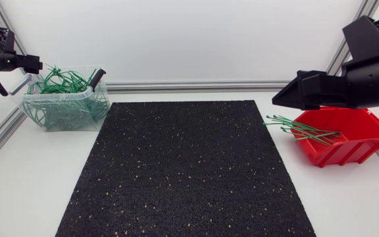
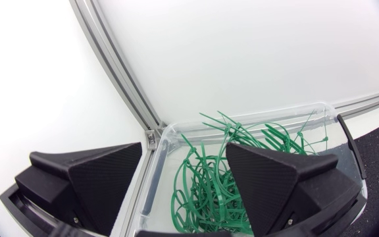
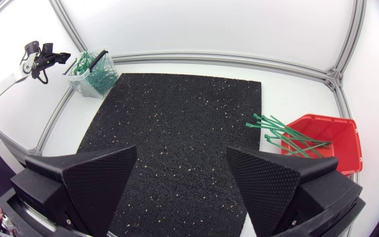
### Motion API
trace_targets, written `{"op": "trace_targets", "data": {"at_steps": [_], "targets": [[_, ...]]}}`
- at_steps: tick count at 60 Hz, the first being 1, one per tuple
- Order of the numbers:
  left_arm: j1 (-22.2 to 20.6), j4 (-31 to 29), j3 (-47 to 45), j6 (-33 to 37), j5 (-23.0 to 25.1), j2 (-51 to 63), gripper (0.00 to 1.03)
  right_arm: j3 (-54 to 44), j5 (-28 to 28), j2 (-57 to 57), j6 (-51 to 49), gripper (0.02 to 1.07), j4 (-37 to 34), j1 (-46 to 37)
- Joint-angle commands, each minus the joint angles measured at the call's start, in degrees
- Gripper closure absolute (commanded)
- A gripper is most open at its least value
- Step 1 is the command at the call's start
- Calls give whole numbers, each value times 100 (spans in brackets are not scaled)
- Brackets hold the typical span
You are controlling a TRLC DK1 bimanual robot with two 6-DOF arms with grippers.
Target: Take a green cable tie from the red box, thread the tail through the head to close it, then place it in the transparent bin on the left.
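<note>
Raised left hand (image 2: 184,148) spread wide, empty; right hand (image 3: 181,150) likewise raised, spread, empty.

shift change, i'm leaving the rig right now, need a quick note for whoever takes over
Left tool: open, empty, held over the transparent bin.
Right tool: open, empty, raised near the red box.
Things: a heap of looped green ties lies in the bin. The straight green ties lie in the red box, heads poking over its rim toward the black mat.
Done: no tie is in either tool and none is on the mat.
Left: take a tie from the red box, thread the tail through the head, and drop it in the bin.
</note>
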Motion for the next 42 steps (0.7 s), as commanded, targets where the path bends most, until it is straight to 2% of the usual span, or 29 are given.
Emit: {"op": "trace_targets", "data": {"at_steps": [1, 15, 26, 42], "targets": [[-59, -17, -26, 107, -52, -110, 3, -135, 26, -48, -166, 8, 1, -80], [-313, -9, -553, -8, -52, -672, 3, -214, 158, -48, -632, 8, 475, -748], [-603, 44, -1248, -60, -61, -1323, 3, -628, 281, -127, -1098, 8, 1380, -1592], [-823, 158, -2311, -324, -52, -2457, 3, -1480, 440, -865, -1599, 8, 2382, -2278]]}}
